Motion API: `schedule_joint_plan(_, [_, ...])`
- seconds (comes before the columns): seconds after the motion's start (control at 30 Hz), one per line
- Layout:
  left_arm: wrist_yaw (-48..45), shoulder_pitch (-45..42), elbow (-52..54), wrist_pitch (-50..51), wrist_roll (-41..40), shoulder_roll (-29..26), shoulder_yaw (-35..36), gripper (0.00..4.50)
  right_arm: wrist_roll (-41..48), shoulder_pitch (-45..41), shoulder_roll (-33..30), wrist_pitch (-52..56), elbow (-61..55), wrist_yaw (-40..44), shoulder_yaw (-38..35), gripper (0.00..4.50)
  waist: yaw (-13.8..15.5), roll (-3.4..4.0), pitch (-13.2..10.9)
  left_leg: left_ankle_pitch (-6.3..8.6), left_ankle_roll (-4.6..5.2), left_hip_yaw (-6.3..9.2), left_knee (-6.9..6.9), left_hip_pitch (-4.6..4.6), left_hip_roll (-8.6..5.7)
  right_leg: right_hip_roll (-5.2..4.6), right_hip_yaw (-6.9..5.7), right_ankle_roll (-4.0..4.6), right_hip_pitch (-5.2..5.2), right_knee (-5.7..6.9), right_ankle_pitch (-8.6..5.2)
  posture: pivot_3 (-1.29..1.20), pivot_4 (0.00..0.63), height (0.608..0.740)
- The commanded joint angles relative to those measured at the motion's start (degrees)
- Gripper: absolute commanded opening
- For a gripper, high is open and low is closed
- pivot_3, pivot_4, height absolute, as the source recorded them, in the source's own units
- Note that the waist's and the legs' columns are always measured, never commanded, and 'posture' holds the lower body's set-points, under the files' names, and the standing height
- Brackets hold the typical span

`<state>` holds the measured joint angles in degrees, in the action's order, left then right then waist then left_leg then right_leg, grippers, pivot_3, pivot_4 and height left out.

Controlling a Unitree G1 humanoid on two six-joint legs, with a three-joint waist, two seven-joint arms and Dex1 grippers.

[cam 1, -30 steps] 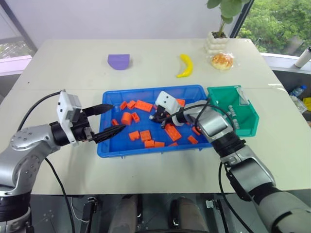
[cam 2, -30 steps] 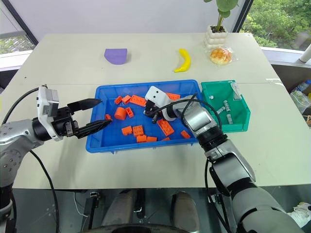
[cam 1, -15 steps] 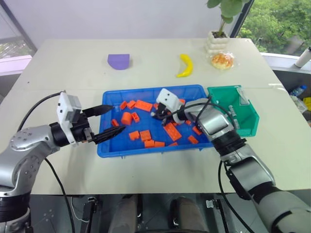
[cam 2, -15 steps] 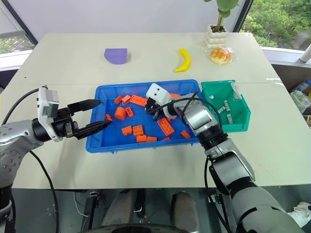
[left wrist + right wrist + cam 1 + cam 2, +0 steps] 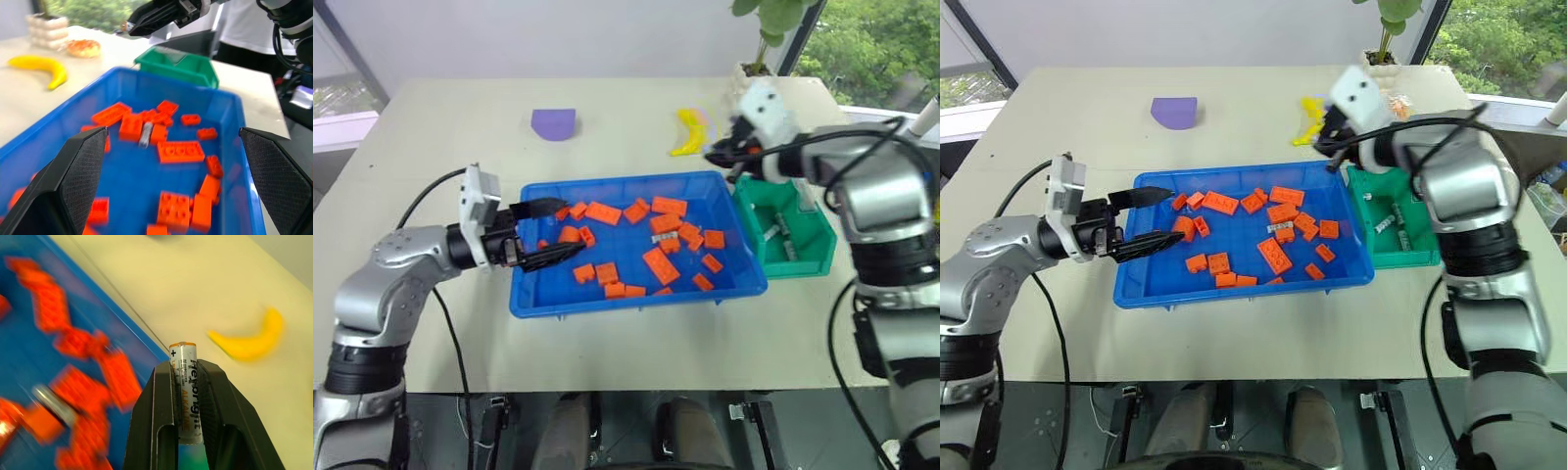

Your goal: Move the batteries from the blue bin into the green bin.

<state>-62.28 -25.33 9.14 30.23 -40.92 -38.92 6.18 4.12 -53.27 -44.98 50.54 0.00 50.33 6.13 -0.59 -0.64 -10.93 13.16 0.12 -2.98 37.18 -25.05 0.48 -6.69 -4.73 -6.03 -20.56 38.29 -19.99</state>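
Slim silver battery upright, pinched between right gripper fingers, above gap between blue bin and green bin. Another battery lies among studded orange blocks. Left gripper spread wide, empty.

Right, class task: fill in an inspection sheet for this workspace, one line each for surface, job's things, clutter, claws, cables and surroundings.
Surface: pale table, bare around the bins.
Job's things: blue bin holds orange blocks and one battery; green bin beside it holds several batteries.
Clutter: banana, purple piece, plant pot, wrapped bun.
Claws: right claw shut on a battery, raised near the green bin; left claw open, at the blue bin's left end.
Cables: black cable looped on each arm.
Surroundings: windows, greenery outside.
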Motion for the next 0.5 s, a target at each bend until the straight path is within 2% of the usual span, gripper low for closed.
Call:
schedule_joint_plan(0.03, [-3.0, -3.9, -3.3, -2.4, 1.9, 1.7, -2.9, 4.5, 0.5, 2.6, -4.2, 2.2, -4.4, -1.2, -4.6, 0.08, -0.1, 0.0, 0.0, 0.0, 0.0, -0.02, 0.0, 0.0, 0.0, 0.0, 0.0, 0.0, 0.0, 0.0, 0.0, 0.0, 0.15, 0.739])
schedule_joint_plan(0.2, [-7.0, -9.8, -9.7, -4.5, 4.6, 4.2, -6.0, 4.5, 1.7, 10.5, -9.0, 6.1, -9.9, -2.6, -9.0, 0.08, 0.1, 0.0, 0.0, 0.0, 0.0, -0.04, 0.0, 0.0, 0.0, 0.0, 0.0, 0.0, 0.02, -0.03, 0.0, 0.0, 0.15, 0.739])
schedule_joint_plan(0.5, [-9.5, -12.1, -13.6, -6.1, 6.9, 5.4, -6.3, 4.5, 2.9, 21.5, -10.5, 6.7, -12.9, -5.5, -12.7, 0.08, 0.0, 0.0, 0.0, -0.01, 0.0, -0.03, 0.03, 0.0, 0.02, 0.01, 0.0, 0.0, 0.03, -0.04, 0.0, 0.0, 0.15, 0.739])
